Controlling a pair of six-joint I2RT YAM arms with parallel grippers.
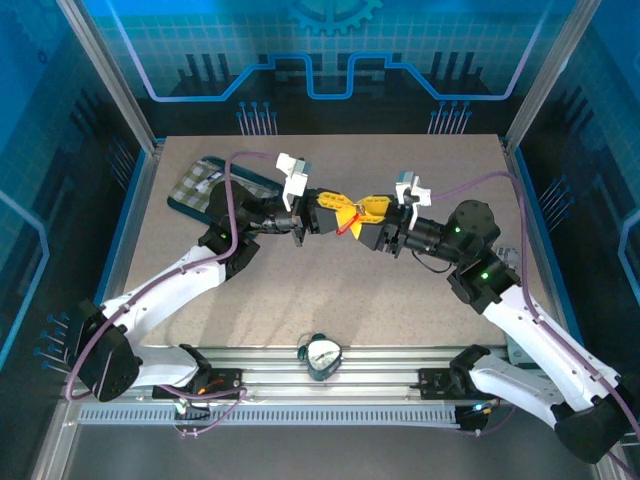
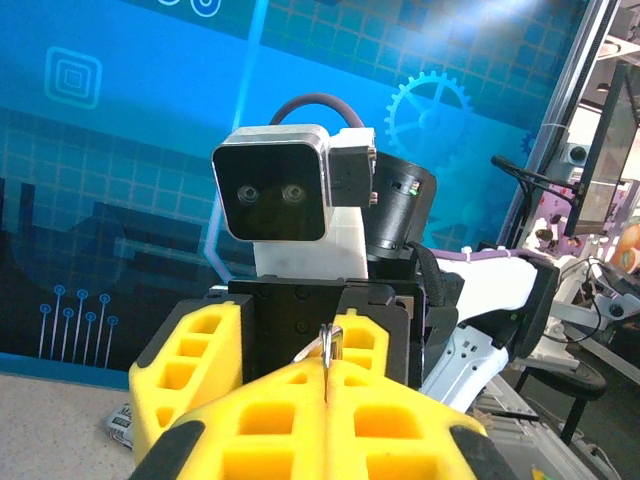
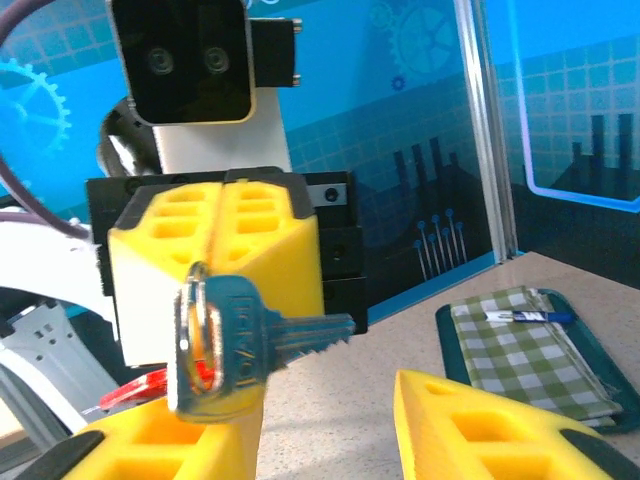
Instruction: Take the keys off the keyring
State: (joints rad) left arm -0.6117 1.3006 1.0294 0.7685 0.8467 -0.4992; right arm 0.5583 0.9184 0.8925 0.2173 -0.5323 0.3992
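Observation:
My left gripper [image 2: 327, 378] is shut on the thin metal ring of the keyring [image 2: 331, 345], held above the middle of the table. From the ring hangs a teal-blue key [image 3: 250, 338], its blade pointing right, with the red tag [image 3: 135, 388] behind it. In the top view the red tag [image 1: 350, 225] dangles between the two grippers. My right gripper [image 3: 320, 405] faces the left gripper [image 1: 342, 209] tip to tip and stands open. The key's head lies against the right gripper's left finger [image 3: 150, 440], and nothing sits between its fingers.
A dark tray [image 1: 190, 205] holding a checked cloth [image 3: 530, 350] and a pen lies at the back left of the table. A round clock-like dial [image 1: 322, 352] sits at the near edge between the arm bases. Metal frame posts stand at the table's sides.

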